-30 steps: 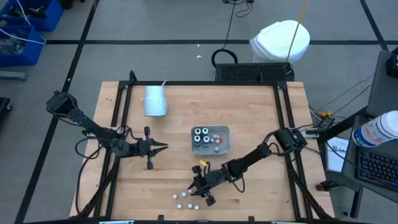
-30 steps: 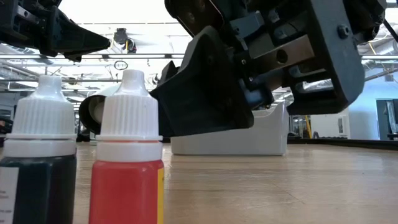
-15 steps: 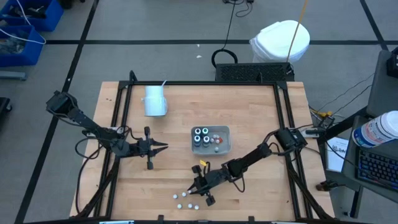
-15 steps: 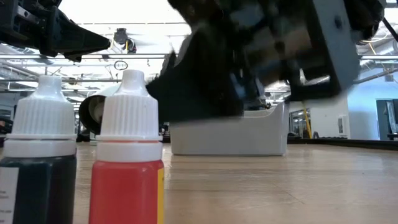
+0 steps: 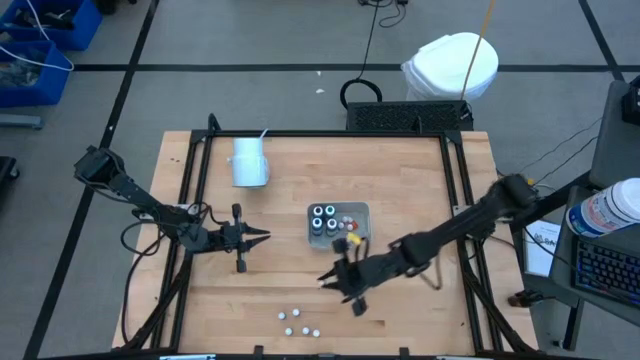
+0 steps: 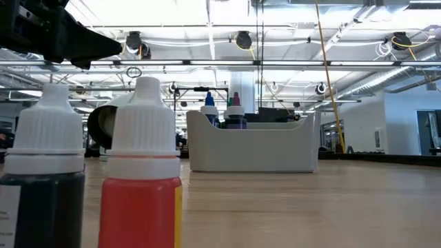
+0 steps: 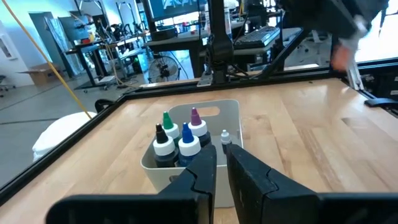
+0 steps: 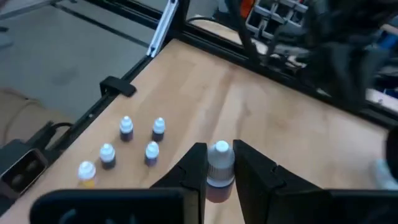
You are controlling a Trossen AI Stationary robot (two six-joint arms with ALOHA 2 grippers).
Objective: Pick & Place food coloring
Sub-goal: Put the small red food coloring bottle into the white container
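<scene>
The right gripper is clenched on one small white-capped bottle and has lifted clear of the table; half a second ago it was down among the loose bottles at the near edge. It now hangs between them and the grey tray, so the carry has likely begun. Five loose bottles remain near the front edge. The tray already holds four dark bottles and a few small ones. The left gripper, pinched empty, waits left of the tray.
</scene>
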